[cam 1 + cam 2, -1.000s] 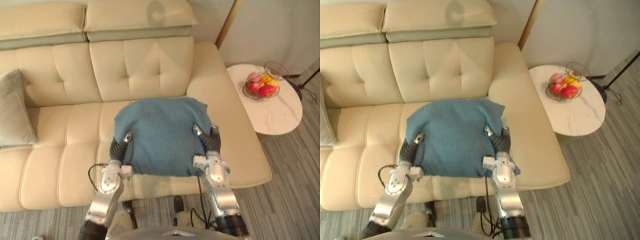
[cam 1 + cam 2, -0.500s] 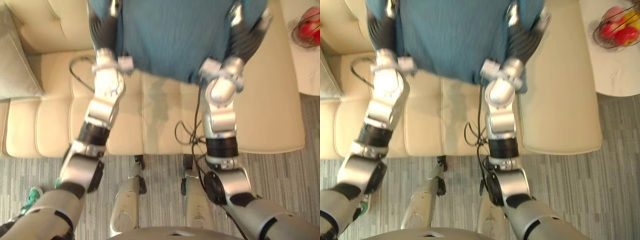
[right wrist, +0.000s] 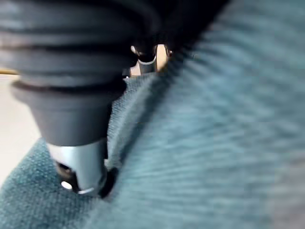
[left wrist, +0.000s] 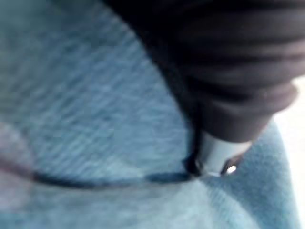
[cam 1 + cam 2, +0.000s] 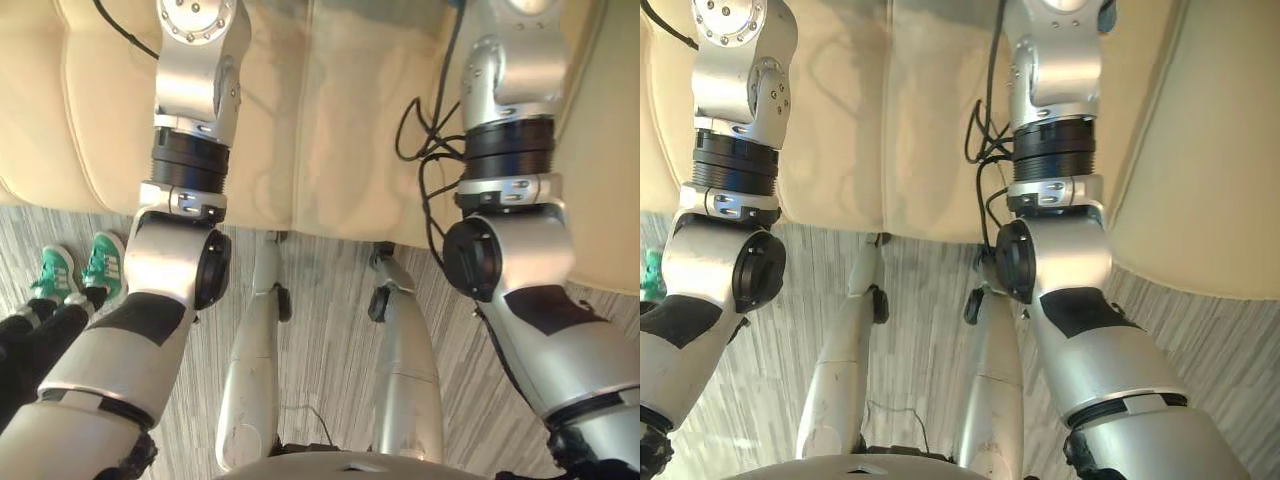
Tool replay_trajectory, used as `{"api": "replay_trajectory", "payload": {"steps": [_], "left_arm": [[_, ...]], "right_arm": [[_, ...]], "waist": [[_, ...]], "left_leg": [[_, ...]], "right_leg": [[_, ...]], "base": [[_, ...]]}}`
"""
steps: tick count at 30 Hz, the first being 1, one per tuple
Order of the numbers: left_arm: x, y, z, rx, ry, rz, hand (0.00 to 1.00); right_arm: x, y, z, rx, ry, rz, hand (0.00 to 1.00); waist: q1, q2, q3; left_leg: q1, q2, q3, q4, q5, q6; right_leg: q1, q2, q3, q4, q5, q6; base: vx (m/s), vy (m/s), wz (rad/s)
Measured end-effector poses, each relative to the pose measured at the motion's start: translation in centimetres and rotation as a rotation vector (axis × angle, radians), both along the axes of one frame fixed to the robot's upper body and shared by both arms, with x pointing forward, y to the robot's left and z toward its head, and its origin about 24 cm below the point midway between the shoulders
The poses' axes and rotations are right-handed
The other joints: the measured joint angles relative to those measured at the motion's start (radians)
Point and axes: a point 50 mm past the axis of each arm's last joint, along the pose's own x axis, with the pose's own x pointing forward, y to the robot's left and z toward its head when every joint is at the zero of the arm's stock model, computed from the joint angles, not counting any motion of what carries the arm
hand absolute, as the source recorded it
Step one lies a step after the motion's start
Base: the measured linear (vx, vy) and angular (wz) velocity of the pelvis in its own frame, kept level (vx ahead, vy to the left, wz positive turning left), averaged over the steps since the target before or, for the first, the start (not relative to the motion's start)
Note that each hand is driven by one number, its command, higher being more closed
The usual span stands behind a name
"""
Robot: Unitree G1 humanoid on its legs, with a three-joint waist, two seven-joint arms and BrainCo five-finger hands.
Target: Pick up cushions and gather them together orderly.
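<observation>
Two hands are meeting a blue cushion [image 4: 86, 109]: my left hand [image 4: 217, 155] and right hand [image 3: 81, 162] are each pressing into its weave, so it is probably sitting between them. Whether either hand is curled or straight, I cannot tell. Both are stretching toward the frame's top, above the sofa [image 5: 330, 120].

The cream sofa [image 5: 330, 120] stands on grey striped floor [image 5: 330, 340] (a person's green shoes [image 5: 100, 265] stand there too).
</observation>
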Motion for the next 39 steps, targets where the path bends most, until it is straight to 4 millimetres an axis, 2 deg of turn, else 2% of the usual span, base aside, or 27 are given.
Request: {"api": "replay_trajectory", "payload": {"steps": [3, 4, 5, 6, 7, 8, 10, 11, 15, 18, 20, 23, 26, 28, 29, 30, 33, 35, 36, 37, 38, 39], "left_arm": [[1.1, 0.2, -2.3, -0.025, 0.071, -0.018, 0.0], [1.7, 0.5, -4.1, -0.033, 0.117, -0.019, 0.0], [2.3, 0.7, -6.3, -0.044, 0.171, -0.03, 0.0], [2.7, 0.9, -7.8, -0.058, 0.212, -0.041, 0.0], [2.9, 1.1, -8.5, -0.063, 0.228, -0.04, 0.0], [3.2, 1.8, -10.1, -0.075, 0.265, -0.029, 0.0], [3.3, 1.9, -10.9, -0.067, 0.273, -0.028, 0.0], [3.3, 1.9, -11.0, -0.061, 0.276, -0.031, 0.0], [3.6, 3.1, -13.7, -0.041, 0.346, -0.028, 0.0], [3.6, 4.4, -14.4, -0.014, 0.363, 0.005, 0.0], [3.5, 5.5, -14.6, -0.002, 0.369, 0.026, 0.0], [2.5, 7.4, -14.4, 0.019, 0.329, 0.068, 0.0], [0.5, 9.5, -13.8, 0.065, 0.241, 0.121, 0.0], [-1.3, 10.7, -15.3, 0.052, 0.209, 0.139, 0.0], [-2.2, 11.4, -17.8, 0.051, 0.252, 0.148, 0.0], [-2.5, 11.7, -19.0, 0.055, 0.282, 0.154, 0.0], [-4.8, 13.3, -26.8, 0.009, 0.514, 0.181, 0.0], [-7.1, 13.3, -31.8, -0.032, 0.679, 0.177, 0.0], [-8.7, 13.0, -35.1, -0.064, 0.794, 0.164, 0.0], [-9.0, 12.9, -35.8, -0.072, 0.821, 0.161, 0.0], [-10.7, 12.5, -39.1, -0.103, 0.95, 0.143, 0.0], [-11.3, 12.4, -40.1, -0.113, 0.993, 0.138, 0.0]], "right_arm": [[1.3, 0.3, -1.4, -0.049, 0.081, -0.004, 0.0], [1.7, 0.3, -2.5, -0.077, 0.105, -0.003, 0.0], [1.8, 0.1, -3.5, -0.1, 0.119, -0.006, 0.0], [1.7, -0.5, -4.0, -0.104, 0.122, -0.021, 0.0], [1.8, -0.5, -4.1, -0.105, 0.124, -0.021, 0.0], [1.8, -0.4, -4.5, -0.111, 0.128, -0.013, 0.0], [1.9, -1.0, -5.6, -0.122, 0.147, -0.021, 0.0], [2.0, -1.1, -5.8, -0.121, 0.155, -0.022, 0.0], [2.4, -0.9, -7.6, -0.155, 0.198, -0.009, 0.0], [1.5, -1.9, -8.2, -0.155, 0.169, -0.03, 0.0], [0.9, -3.4, -8.9, -0.148, 0.164, -0.068, 0.0], [-0.2, -5.2, -10.5, -0.122, 0.164, -0.097, 0.0], [-1.9, -6.0, -12.6, -0.175, 0.158, -0.105, 0.0], [-3.8, -7.1, -15.3, -0.206, 0.168, -0.118, 0.0], [-5.1, -8.4, -18.1, -0.192, 0.224, -0.141, 0.0], [-5.5, -8.8, -19.1, -0.18, 0.251, -0.152, 0.0], [-7.6, -10.2, -25.4, -0.1, 0.431, -0.182, 0.0], [-9.2, -10.4, -29.4, -0.06, 0.567, -0.175, 0.0], [-10.3, -10.1, -32.1, -0.028, 0.661, -0.155, 0.0], [-10.5, -10.1, -32.8, -0.02, 0.684, -0.149, 0.0], [-11.5, -9.8, -35.9, 0.022, 0.8, -0.123, 0.0], [-11.8, -9.7, -36.9, 0.036, 0.84, -0.112, 0.0]], "waist": [[-0.004, -0.001, 0.004], [-0.009, -0.001, 0.004], [-0.018, -0.001, 0.004], [-0.025, -0.007, 0.006], [-0.019, -0.009, 0.008], [-0.019, -0.011, 0.01], [-0.037, -0.013, 0.011], [-0.036, -0.013, 0.011], [-0.03, -0.014, 0.011], [-0.041, -0.015, 0.01], [-0.053, -0.015, 0.01], [-0.056, -0.016, 0.011], [-0.055, -0.017, 0.01], [-0.058, -0.017, 0.01], [-0.062, -0.017, 0.009], [-0.064, -0.019, 0.006], [-0.071, -0.046, -0.068], [-0.073, -0.063, -0.09], [-0.071, -0.071, -0.117], [-0.071, -0.073, -0.122], [-0.069, -0.079, -0.149], [-0.068, -0.081, -0.155]], "left_leg": [[-0.017, -0.005, 0.002, 0.0, 0.0, 0.0], [-0.019, -0.007, 0.004, 0.0, -0.029, -0.028], [-0.026, -0.005, 0.029, -0.001, -0.126, -0.081], [-0.035, -0.003, 0.07, 0.0, -0.174, -0.095], [-0.029, 0.001, 0.08, 0.001, -0.152, -0.076], [-0.024, 0.012, 0.092, 0.0, -0.041, -0.002], [-0.013, 0.005, 0.087, 0.0, -0.037, 0.002], [-0.007, 0.004, 0.086, 0.0, -0.037, 0.002], [0.059, 0.009, 0.095, 0.0, -0.038, 0.002], [0.08, 0.026, 0.096, 0.0, -0.058, 0.015], [0.096, 0.027, 0.099, 0.0, -0.058, 0.017], [0.146, 0.028, 0.118, 0.0, -0.058, 0.018], [0.209, 0.036, 0.119, 0.0, -0.068, 0.026], [0.263, 0.035, 0.118, 0.0, -0.077, 0.036], [0.316, 0.035, 0.116, 0.0, -0.089, 0.047], [0.335, 0.036, 0.115, 0.0, -0.095, 0.045], [0.402, 0.035, 0.116, 0.0, -0.12, 0.046], [0.472, 0.035, 0.118, 0.001, -0.143, 0.045], [0.513, 0.033, 0.12, 0.006, -0.162, 0.048], [0.527, 0.033, 0.121, 0.006, -0.167, 0.047], [0.576, 0.033, 0.126, 0.008, -0.182, 0.045], [0.594, 0.034, 0.131, 0.01, -0.188, 0.042]], "right_leg": [[-0.028, -0.005, 0.006, 0.023, -0.014, 0.002], [-0.036, -0.01, 0.006, 0.037, -0.021, 0.003], [-0.042, -0.015, 0.009, 0.032, -0.017, 0.006], [-0.039, -0.027, 0.007, -0.009, 0.003, 0.003], [-0.04, -0.022, 0.006, -0.011, 0.005, 0.003], [-0.049, -0.008, 0.022, 0.019, -0.012, 0.007], [-0.043, -0.014, 0.026, 0.046, -0.027, 0.006], [-0.037, -0.013, 0.029, 0.048, -0.031, 0.007], [0.014, -0.008, 0.042, 0.051, -0.051, 0.004], [0.026, 0.011, 0.044, 0.056, -0.052, 0.003], [0.033, 0.012, 0.048, 0.068, -0.054, 0.0], [0.07, 0.016, 0.061, 0.076, -0.058, -0.005], [0.127, 0.025, 0.063, 0.077, -0.066, -0.008], [0.189, 0.027, 0.055, 0.068, -0.074, -0.008], [0.252, 0.027, 0.045, 0.054, -0.081, -0.008], [0.276, 0.027, 0.042, 0.047, -0.083, -0.008], [0.356, 0.028, 0.038, 0.008, -0.091, -0.005], [0.439, 0.028, 0.036, -0.022, -0.095, -0.001], [0.49, 0.028, 0.035, -0.042, -0.099, 0.001], [0.507, 0.028, 0.035, -0.048, -0.1, 0.001], [0.566, 0.031, 0.036, -0.074, -0.101, 0.004], [0.582, 0.031, 0.037, -0.082, -0.101, 0.004]], "base": [[-0.01, -0.061, 0.05], [-0.02, -0.08, 0.21], [-0.02, -0.082, 0.38], [-0.01, -0.059, 0.26], [0.0, -0.08, -0.21], [0.01, -0.085, -0.3], [0.0, -0.137, 0.07], [-0.01, -0.161, 0.18], [-0.02, -0.173, -0.09], [-0.04, -0.17, -0.18], [-0.04, -0.145, -0.04], [-0.04, -0.122, -0.09], [-0.06, -0.139, -0.11], [-0.01, -0.095, 0.02], [0.01, -0.106, 0.06], [0.03, -0.084, 0.06], [0.07, -0.07, -0.01], [0.1, -0.074, -0.03], [0.08, -0.052, -0.03], [0.11, -0.031, -0.05], [0.09, -0.023, -0.07], [0.11, -0.028, -0.13]]}}
